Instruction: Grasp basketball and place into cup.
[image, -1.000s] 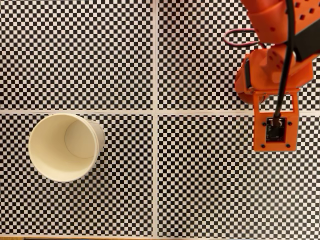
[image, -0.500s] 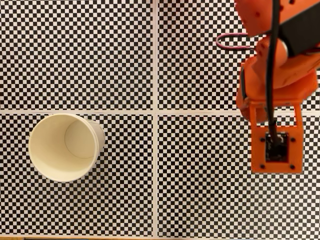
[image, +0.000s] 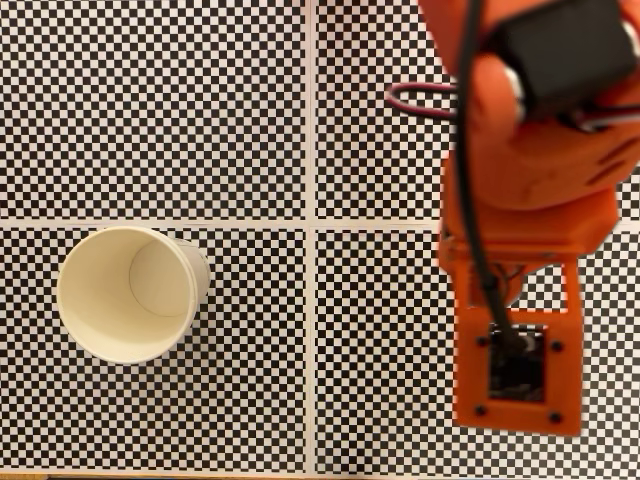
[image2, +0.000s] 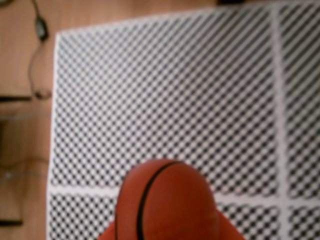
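Basketball (image2: 165, 202) sits low-centre in the wrist view, close to the lens, 1 black seam curving down it, orange gripper parts hugging its lower sides — fingers look clamped on it, tho the tips are out of frame. Behind it: checkered mat (image2: 165, 90) w/ white grid lines, wooden desk (image2: 25, 125) past the mat's left edge. Fixed view: cup (image: 130, 293) stands upright near the mat's left edge, mouth open — orange arm (image: 530, 200) hangs over the right side, well apart from it.

bg: b/w checkered mat (image: 180, 100) w/ white grid lines | wood floor (image2: 25, 125) — black cable (image2: 37, 30) at edge
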